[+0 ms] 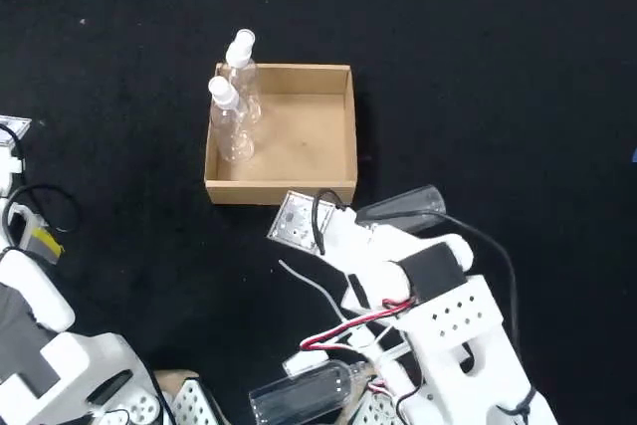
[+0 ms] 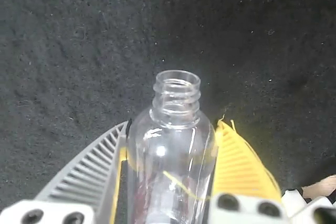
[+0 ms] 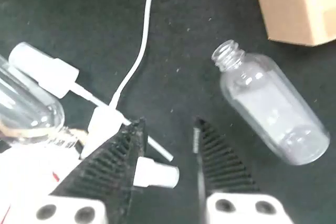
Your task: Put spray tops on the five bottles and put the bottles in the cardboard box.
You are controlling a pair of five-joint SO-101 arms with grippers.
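Partly cut off, the bare-necked bottle shows its threaded mouth and shoulders, while its lower body runs out of the left wrist view. The left pincer is clamped on it, a grey ribbed finger on one side and a yellow finger on the other. The neck pokes out past both tips over the black table.

The right pincer stands open, with its black fingers well apart. One spray top lies between them, close against one finger; whether it touches is hard to make out. Two more spray tops lie just outside that same finger, their thin tubes trailing across the table. Past them a clear bottle edge is cropped, and it belongs to another bottle.

Beyond the other fingertip the lying bottle rests on its side, neck open. The cardboard box has a corner just past it.

Counted: three loose spray tops and five bottles. Two capped bottles stand upright inside the box, along the wall farthest from the lying bottle.
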